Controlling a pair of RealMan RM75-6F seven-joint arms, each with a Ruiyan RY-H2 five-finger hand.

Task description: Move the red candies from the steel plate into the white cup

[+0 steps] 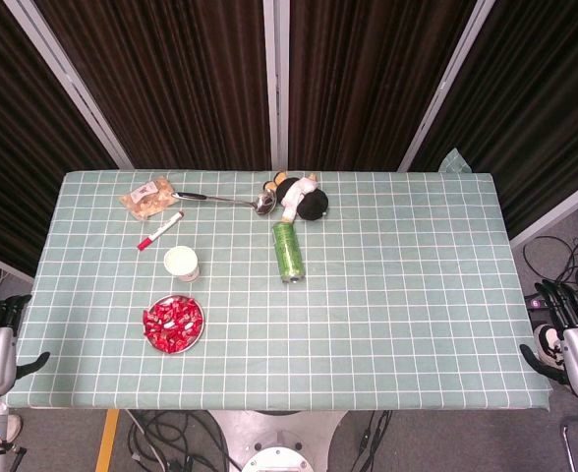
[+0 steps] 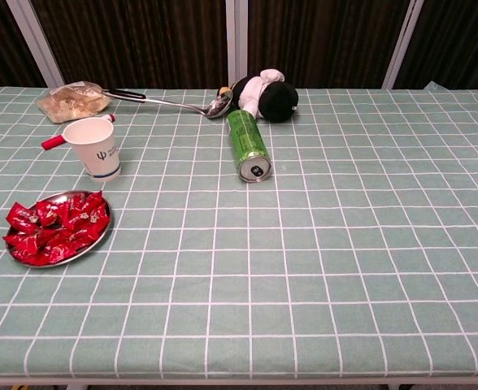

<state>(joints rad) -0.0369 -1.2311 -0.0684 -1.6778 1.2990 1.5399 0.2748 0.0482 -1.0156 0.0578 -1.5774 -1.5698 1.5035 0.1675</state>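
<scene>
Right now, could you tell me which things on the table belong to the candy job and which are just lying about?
Belong to the job:
red candies
steel plate
white cup

Just lying about:
green can, on its side
plush toy
ladle
snack bag
red marker

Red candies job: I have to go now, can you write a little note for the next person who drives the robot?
Left robot hand: off the table's left edge, holding nothing, fingers seem apart.
Right robot hand: off the right edge, also holding nothing.
Red candies: all piled on the steel plate, near left of the table.
White cup: upright just behind the plate; looks empty from the head view.
Done: nothing yet.
Left: move every candy into the cup; the left robot hand is nearer.
</scene>
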